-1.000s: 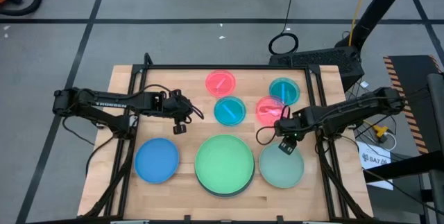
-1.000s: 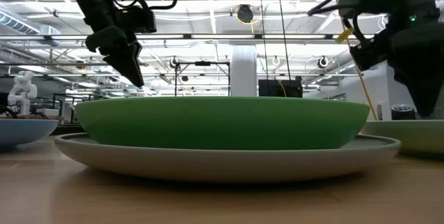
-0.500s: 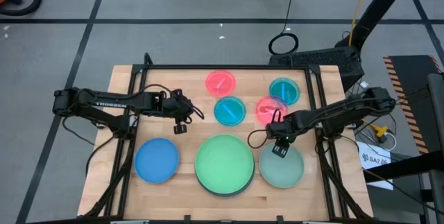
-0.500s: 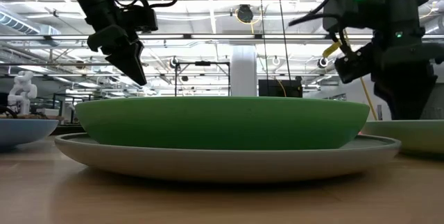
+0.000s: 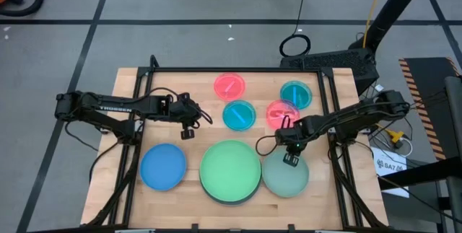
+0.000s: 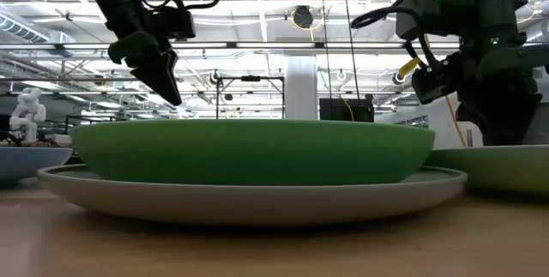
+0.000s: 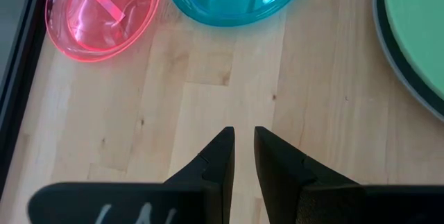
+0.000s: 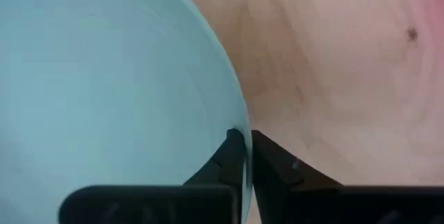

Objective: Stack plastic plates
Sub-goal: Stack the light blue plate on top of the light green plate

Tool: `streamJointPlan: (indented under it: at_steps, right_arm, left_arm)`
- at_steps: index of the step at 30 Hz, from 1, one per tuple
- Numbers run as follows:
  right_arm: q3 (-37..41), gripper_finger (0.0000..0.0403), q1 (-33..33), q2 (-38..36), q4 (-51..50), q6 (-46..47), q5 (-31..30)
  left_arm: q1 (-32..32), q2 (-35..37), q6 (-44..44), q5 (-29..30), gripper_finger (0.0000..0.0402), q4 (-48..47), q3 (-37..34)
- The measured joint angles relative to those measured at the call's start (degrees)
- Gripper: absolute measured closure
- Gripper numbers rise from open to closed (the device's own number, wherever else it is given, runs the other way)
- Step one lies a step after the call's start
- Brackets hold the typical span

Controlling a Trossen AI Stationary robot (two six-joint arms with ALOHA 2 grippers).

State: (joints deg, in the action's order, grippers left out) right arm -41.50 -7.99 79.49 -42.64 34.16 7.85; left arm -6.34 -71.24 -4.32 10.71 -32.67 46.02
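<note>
Right gripper (image 5: 290,160): fingers clenched on the pale green plate (image 5: 284,177)'s rim.
Change: plate slid against the green plate (image 5: 229,170); stacking next.
Left gripper (image 5: 189,134): fingers nearly closed, empty, beyond it.

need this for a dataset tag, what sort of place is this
Probably a robotics lab or workshop in an industrial hall: a wooden table in a black frame on a taped concrete floor, exposed ceiling beams and strip lights, and a small white humanoid robot behind.
</note>
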Motion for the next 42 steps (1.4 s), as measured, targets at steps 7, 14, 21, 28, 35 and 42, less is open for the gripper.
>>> streamJointPlan:
  at_steps: [7,14,21,28,35,42]
  right_arm:
    - [0.0,0.04,0.1,-6.2,-8.2,0.2,0.0]
    - [-0.2,0.0401,0.1,-16.0,-11.5,6.9,4.3]
    - [-1.1,0.0401,0.1,-20.5,6.7,12.7,2.7]
    - [-1.1,0.0402,0.1,-14.0,28.0,13.1,-2.3]
    - [-2.9,0.0402,0.4,-3.6,35.6,12.8,-3.7]
    - [-14.4,0.0401,2.9,6.8,27.5,9.3,-2.1]
  left_arm:
    - [0.0,0.0,0.0,0.0,0.0337,0.2,0.0]
    - [0.0,0.0,-0.1,0.1,0.0337,0.4,0.0]
    - [-0.1,0.0,-3.4,4.2,0.0337,2.0,0.0]
    - [-0.1,0.0,-6.5,8.9,0.0337,2.5,0.0]
    - [-0.1,0.0,-7.6,12.6,0.0337,-0.2,0.0]
    - [-0.1,0.1,-7.8,13.9,0.0337,-1.5,0.1]
